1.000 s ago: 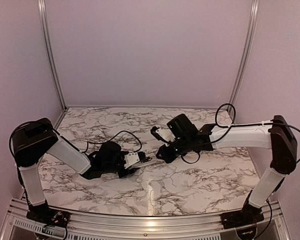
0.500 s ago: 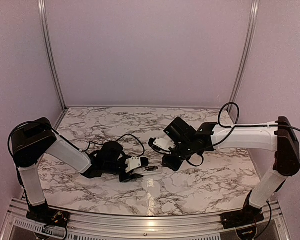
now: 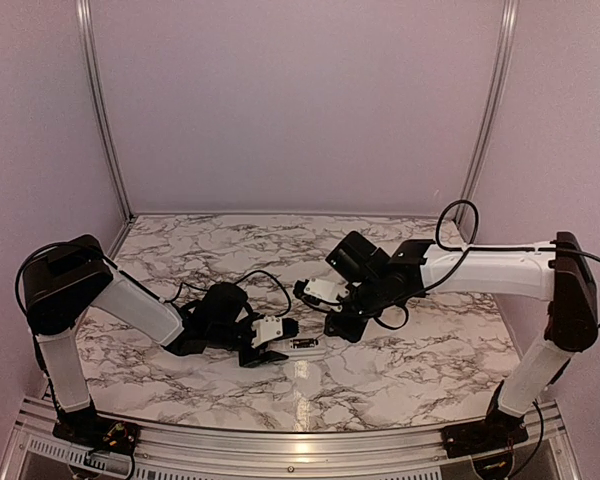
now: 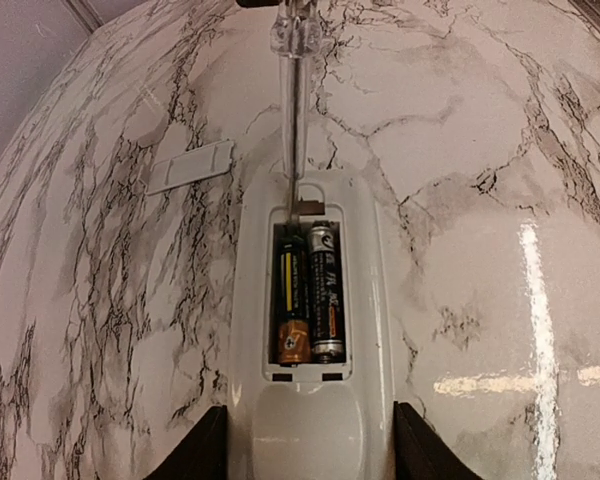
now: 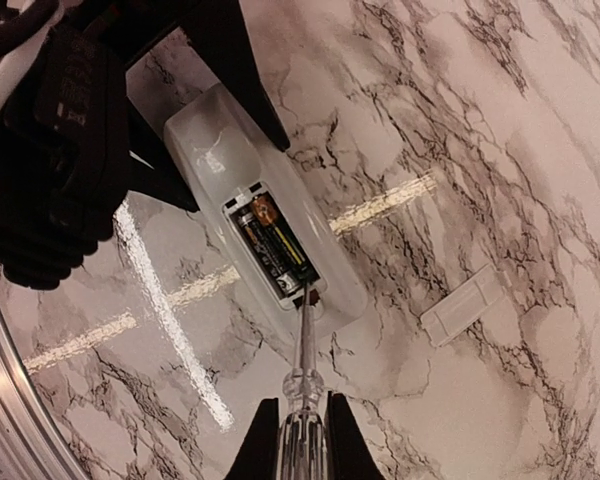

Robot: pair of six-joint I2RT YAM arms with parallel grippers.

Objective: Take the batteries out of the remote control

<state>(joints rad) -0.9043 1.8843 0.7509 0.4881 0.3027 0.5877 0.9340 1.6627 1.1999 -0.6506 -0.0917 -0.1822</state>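
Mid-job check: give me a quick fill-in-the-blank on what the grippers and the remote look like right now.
1. The open compartment of the remote control holds ___ batteries.
2. The left gripper is shut on the sides of the ___.
3. The right gripper is shut on a ___, whose tip is at the end of the compartment.
4. The loose white cover lies flat on the ___.
Missing words: two; remote control; screwdriver; table.
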